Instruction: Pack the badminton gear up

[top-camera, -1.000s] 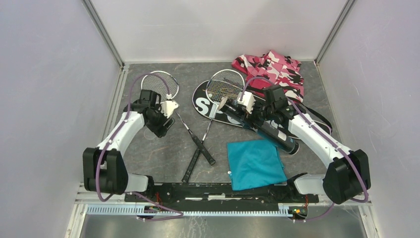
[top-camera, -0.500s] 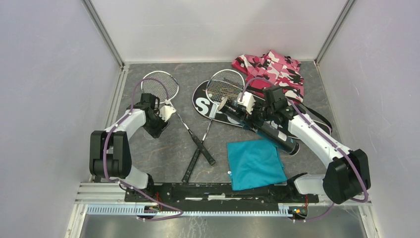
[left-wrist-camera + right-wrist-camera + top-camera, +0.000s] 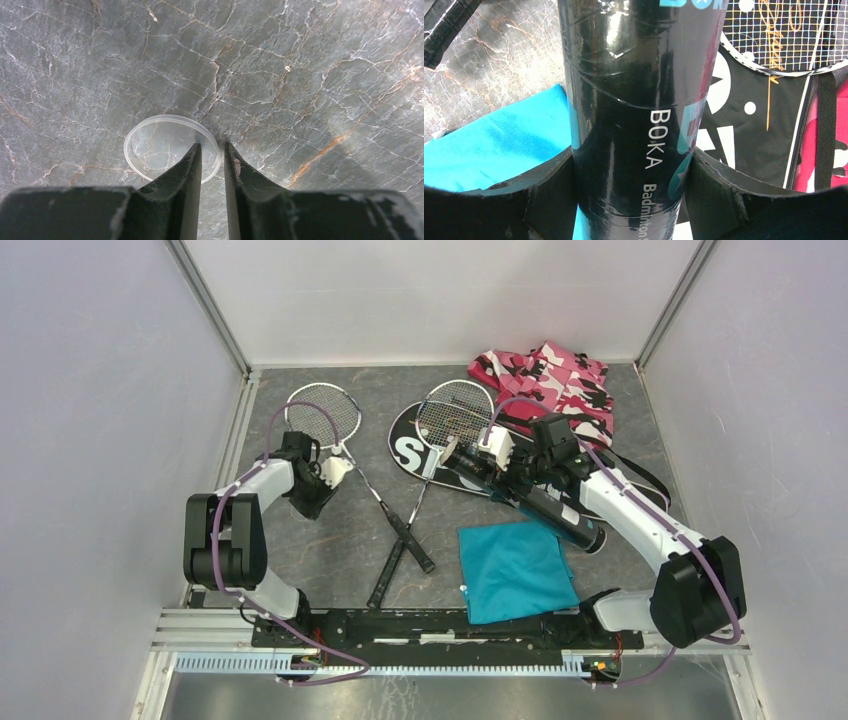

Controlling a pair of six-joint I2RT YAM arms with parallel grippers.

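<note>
Evidently nothing was bagged: right jaws clamped the long black tube, left jaws narrowly straddled a clear round plastic lid.

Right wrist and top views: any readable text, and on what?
"BOKA": white, on the long black tube.
"Badminton": below it; rest cut off.
Large teal tube letters: cut off.
"S": white, on the black racquet-shaped bag; the rest hidden.
Gold script on the bag, behind the silver-headed racquet's strings: unreadable.
</note>
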